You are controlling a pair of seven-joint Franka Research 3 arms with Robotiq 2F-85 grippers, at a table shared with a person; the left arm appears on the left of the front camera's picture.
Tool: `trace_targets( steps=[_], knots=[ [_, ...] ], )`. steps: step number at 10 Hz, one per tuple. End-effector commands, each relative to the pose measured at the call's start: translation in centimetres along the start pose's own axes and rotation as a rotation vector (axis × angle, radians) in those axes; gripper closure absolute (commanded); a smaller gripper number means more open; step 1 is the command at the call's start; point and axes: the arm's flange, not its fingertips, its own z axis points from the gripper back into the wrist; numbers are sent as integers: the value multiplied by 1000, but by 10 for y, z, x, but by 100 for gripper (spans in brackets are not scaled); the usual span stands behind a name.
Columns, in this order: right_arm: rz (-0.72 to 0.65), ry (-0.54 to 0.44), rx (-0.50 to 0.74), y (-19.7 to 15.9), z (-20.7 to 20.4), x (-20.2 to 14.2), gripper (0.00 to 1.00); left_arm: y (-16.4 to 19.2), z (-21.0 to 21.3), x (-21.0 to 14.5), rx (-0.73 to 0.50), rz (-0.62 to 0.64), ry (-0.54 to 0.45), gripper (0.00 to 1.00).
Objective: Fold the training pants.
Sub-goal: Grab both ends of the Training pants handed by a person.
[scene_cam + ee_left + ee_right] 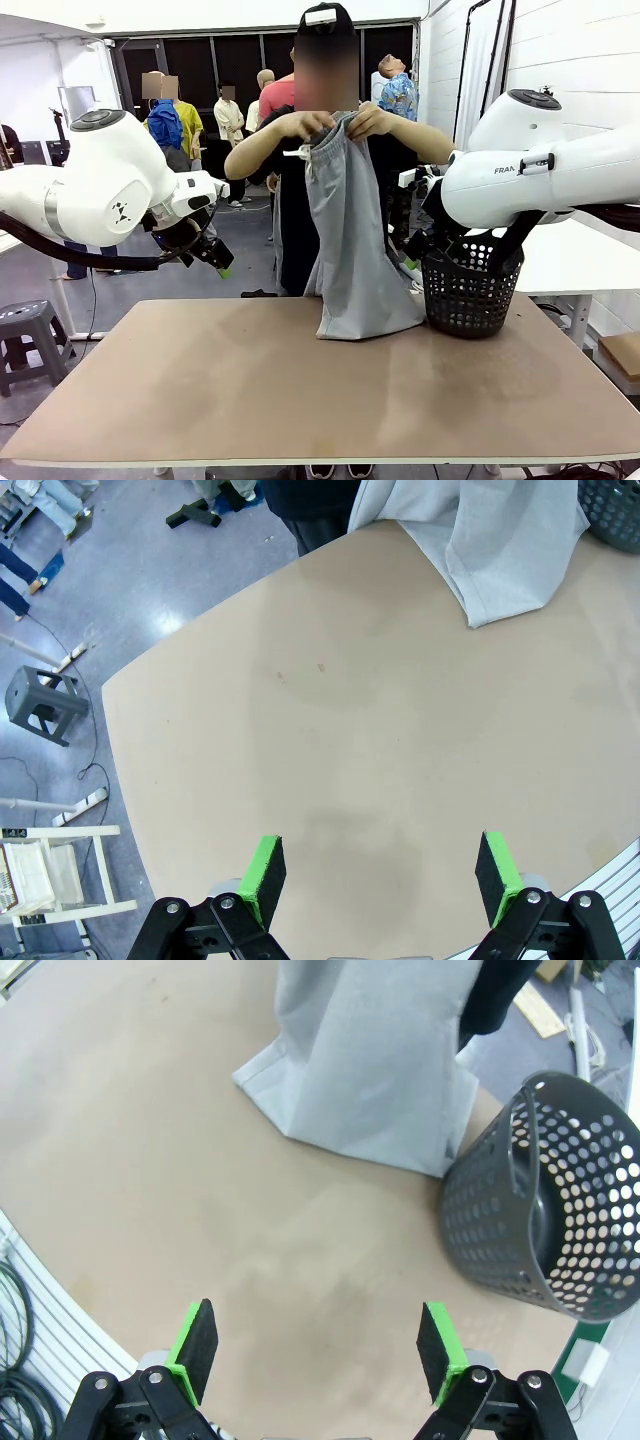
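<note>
One pair of light grey training pants (350, 230) hangs at the 12 o'clock edge of a brown table (300, 400). A person on the far side holds the gathered waistband at chest height with two hands, one (305, 125) at 11 o'clock of the garment and the other (372, 120) at 1 o'clock. A single white drawstring end (298, 152) dangles below the first hand. The leg ends are bunched on the tabletop, so the pants are partly standing on the board and partly held in the air.

One black perforated plastic basket (470, 290) stands upright at 2 o'clock on the table, just beside the pants' lower edge.

Two white robot arms flank the scene, at 9 and 3 o'clock. The letters "FRAN" (508, 170) can be read on the right arm; the rest of the word is out of sight. Seen from its wrist camera, the left gripper (380, 865) has its two green pads spread wide over bare tabletop, holding nothing, with the pants at 1 o'clock. The right gripper (320, 1345) is likewise spread wide and empty, with the pants at 12 o'clock and the basket at 3 o'clock.

One grey stool (25, 325) stands on the floor at 9 o'clock, off the table.
</note>
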Motion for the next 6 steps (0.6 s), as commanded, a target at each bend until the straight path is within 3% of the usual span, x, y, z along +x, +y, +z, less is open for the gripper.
trace_targets(
  steps=[1, 6],
  knots=[
    [-2, 1, -1, -1, -1, -1, 0, 1, 0, 0, -5, -9, -3, 0],
    [-2, 1, -1, -1, -1, -1, 0, 1, 0, 0, -5, -9, -3, 0]
  ],
)
